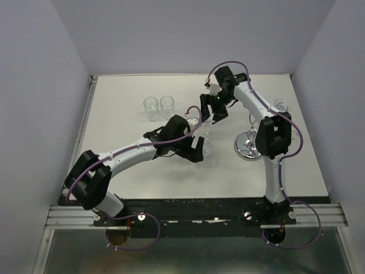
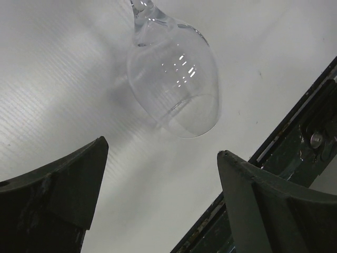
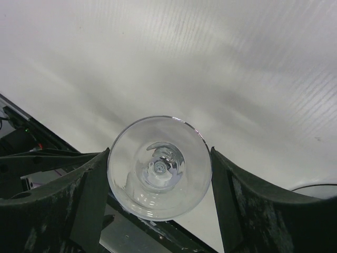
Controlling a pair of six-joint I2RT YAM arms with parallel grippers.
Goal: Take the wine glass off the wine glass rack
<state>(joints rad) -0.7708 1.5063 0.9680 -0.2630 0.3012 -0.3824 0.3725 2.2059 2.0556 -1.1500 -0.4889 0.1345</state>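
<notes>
White surface (image 1: 131, 165) below: right fingers (image 3: 253, 211) clamp the wine glass (image 3: 158, 166) by its foot, left fingers (image 2: 58, 190) spread empty; thin edge grip could slip, dropping it.

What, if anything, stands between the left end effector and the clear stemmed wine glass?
Nothing visible. The open left end effector faces the bowl of the clear stemmed wine glass directly, white table behind; the right end effector grips only its foot.
</notes>
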